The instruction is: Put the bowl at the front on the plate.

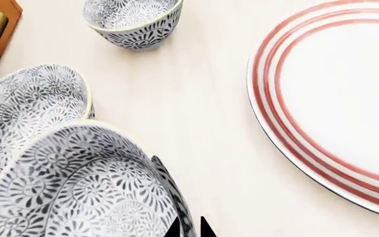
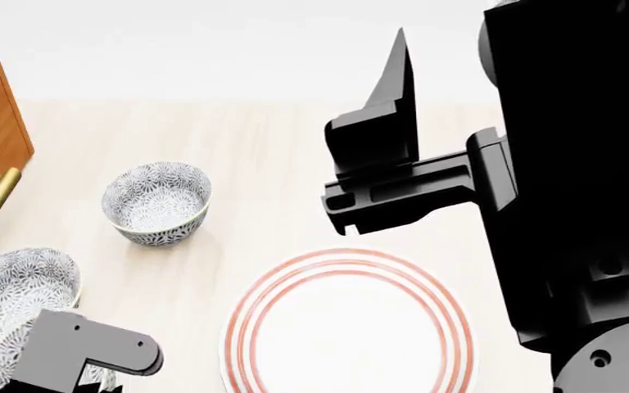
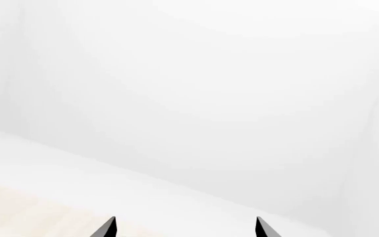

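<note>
Head view shows the left claw [image 2: 74, 360] pinching the rim of the bowl [image 2: 3, 368] at the bench's [image 2: 282, 205] near-left corner, so lifting and carrying it right onto the plate [image 2: 347, 327] comes next, while the right claw [image 2: 386, 155] hangs spread.

No legible text, labels, brands, numbers or signs anywhere.

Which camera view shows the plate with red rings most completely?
The head view: the plate appears nearly whole there, cut only at the picture's lower edge. The left wrist view shows just one part of its ringed rim. The right wrist view shows none of it.
</note>
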Controlling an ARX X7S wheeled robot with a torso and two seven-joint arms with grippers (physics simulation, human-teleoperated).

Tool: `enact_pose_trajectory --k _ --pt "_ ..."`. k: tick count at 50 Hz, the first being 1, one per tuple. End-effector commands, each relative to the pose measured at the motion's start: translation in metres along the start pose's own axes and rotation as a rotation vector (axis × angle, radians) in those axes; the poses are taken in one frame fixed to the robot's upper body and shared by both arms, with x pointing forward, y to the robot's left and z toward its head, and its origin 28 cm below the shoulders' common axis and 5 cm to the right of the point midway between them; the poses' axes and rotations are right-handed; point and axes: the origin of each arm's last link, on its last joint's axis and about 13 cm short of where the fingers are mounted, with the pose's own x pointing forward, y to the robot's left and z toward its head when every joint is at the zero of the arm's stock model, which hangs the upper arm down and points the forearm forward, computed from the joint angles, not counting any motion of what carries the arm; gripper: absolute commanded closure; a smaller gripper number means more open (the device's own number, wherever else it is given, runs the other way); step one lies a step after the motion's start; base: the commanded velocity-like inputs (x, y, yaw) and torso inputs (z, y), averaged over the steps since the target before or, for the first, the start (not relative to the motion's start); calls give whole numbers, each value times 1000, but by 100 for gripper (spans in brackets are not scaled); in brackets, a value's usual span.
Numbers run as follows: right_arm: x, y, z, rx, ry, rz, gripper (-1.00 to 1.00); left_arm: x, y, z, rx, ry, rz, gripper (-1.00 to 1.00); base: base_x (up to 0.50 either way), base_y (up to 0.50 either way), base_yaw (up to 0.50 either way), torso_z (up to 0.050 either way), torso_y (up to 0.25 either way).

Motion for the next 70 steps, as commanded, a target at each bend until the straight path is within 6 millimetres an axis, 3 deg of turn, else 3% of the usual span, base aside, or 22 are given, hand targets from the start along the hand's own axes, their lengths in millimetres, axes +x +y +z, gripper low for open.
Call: enact_pose_trajectory --k 1,70 --pt "0 0 0 -4 -1 2 -100 -1 5 10 11 -101 31 100 0 0 0 0 0" --pt "-2 0 -3 -11 -8 5 -100 -36 5 45 -16 -458 -22 100 0 0 0 0 0"
